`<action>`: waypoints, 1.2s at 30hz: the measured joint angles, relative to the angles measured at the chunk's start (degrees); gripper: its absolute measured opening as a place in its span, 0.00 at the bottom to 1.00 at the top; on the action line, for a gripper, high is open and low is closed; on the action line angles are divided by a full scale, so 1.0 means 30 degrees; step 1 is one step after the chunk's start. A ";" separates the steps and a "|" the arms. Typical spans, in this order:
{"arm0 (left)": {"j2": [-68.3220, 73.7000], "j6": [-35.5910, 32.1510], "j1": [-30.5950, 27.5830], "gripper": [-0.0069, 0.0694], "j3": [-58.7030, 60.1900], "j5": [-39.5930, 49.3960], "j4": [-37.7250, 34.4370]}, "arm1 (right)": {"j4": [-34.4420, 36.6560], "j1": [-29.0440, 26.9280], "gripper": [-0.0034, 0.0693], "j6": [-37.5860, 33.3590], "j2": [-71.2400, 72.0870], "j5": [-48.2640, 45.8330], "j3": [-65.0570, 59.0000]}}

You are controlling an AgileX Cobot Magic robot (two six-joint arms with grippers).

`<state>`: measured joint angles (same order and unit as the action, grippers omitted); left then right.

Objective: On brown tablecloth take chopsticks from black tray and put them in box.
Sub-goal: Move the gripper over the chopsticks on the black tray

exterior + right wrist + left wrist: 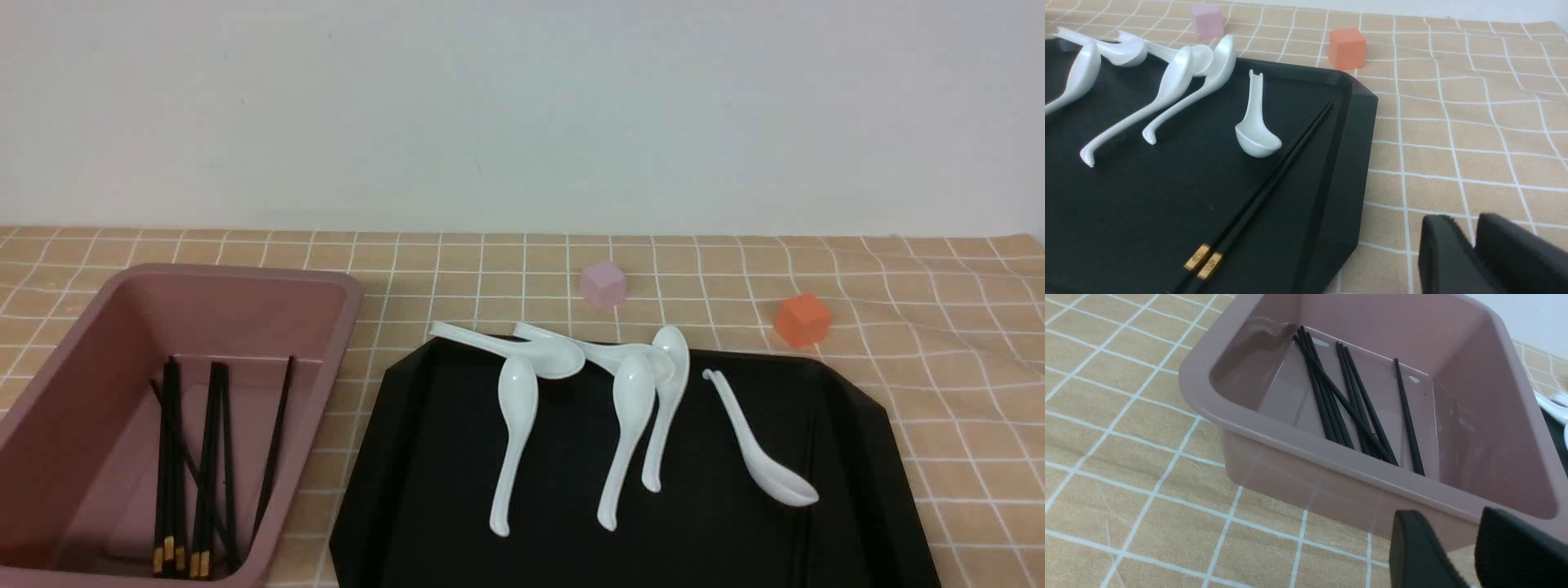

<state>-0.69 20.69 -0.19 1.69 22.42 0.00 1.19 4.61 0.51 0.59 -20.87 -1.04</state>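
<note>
The pink box point(245, 278) stands at the left on the brown tablecloth point(939, 408) and holds several black chopsticks point(170, 457). The left wrist view shows them lying on the floor of the box point(1331, 457), some crossed point(1329, 400). My left gripper point(1453, 522) is outside the box by its near wall, slightly open and empty. The black tray point(457, 490) lies in the middle. Two chopsticks point(1274, 175) lie side by side along the tray's point(1147, 204) right rim. My right gripper point(1468, 228) is slightly open and empty over the cloth, right of the tray. Neither gripper shows in the front view.
Several white spoons point(516, 425) lie across the tray, one point(1255, 134) close to the two chopsticks. A small pink cube point(603, 284) and an orange cube point(802, 320) sit on the cloth behind the tray. The cloth is wrinkled at the right.
</note>
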 joint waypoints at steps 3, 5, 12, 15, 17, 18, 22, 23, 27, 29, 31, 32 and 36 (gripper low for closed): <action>0.0000 0.0000 0.0000 0.40 0.0000 0.0000 0.0000 | 0.0000 0.0000 0.25 0.0000 0.0000 0.0000 0.0000; 0.0000 0.0000 0.0000 0.40 0.0000 0.0000 0.0000 | 0.0000 0.0000 0.26 0.0000 0.0000 0.0000 0.0000; 0.0000 0.0000 0.0000 0.40 0.0000 0.0000 0.0000 | 0.0000 0.0000 0.27 0.0000 0.0000 0.0000 0.0000; 0.0000 0.0000 0.0000 0.40 0.0000 0.0000 0.0000 | 0.0000 0.0000 0.28 0.0000 0.0000 0.0000 0.0000; 0.0000 0.0000 0.0000 0.40 0.0000 0.0000 0.0000 | 0.0000 0.0000 0.28 0.0000 0.0000 0.0000 0.0000; 0.0000 0.0000 0.0000 0.40 0.0000 0.0000 0.0000 | 0.0000 0.0000 0.28 0.0000 0.0000 0.0000 0.0000; 0.0000 0.0000 0.0000 0.40 0.0000 0.0000 0.0000 | 0.0000 0.0000 0.29 0.0000 0.0000 0.0000 0.0000; 0.0000 0.0000 0.0000 0.40 0.0000 0.0000 0.0000 | 0.0000 0.0000 0.29 0.0000 0.0000 0.0000 0.0000; 0.0000 0.0000 0.0000 0.40 0.0000 0.0000 0.0000 | 0.0000 0.0000 0.30 0.0000 0.0000 0.0000 0.0000; 0.0000 0.0000 0.0000 0.40 0.0000 0.0000 0.0000 | 0.0000 0.0000 0.30 0.0000 0.0000 0.0000 0.0000; 0.0000 0.0000 0.0000 0.40 0.0000 0.0000 0.0000 | 0.0000 0.0000 0.30 0.0000 0.0000 0.0000 0.0000; 0.0000 0.0000 0.0000 0.40 0.0000 0.0000 0.0000 | 0.0000 0.0000 0.31 0.0000 0.0000 0.0000 0.0000; 0.0000 0.0000 0.0000 0.40 0.0000 0.0000 0.0000 | 0.0000 0.0000 0.31 0.0000 0.0000 0.0000 0.0000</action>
<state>-0.69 20.69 -0.19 1.69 22.42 0.00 1.19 4.61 0.51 0.59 -20.87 -1.04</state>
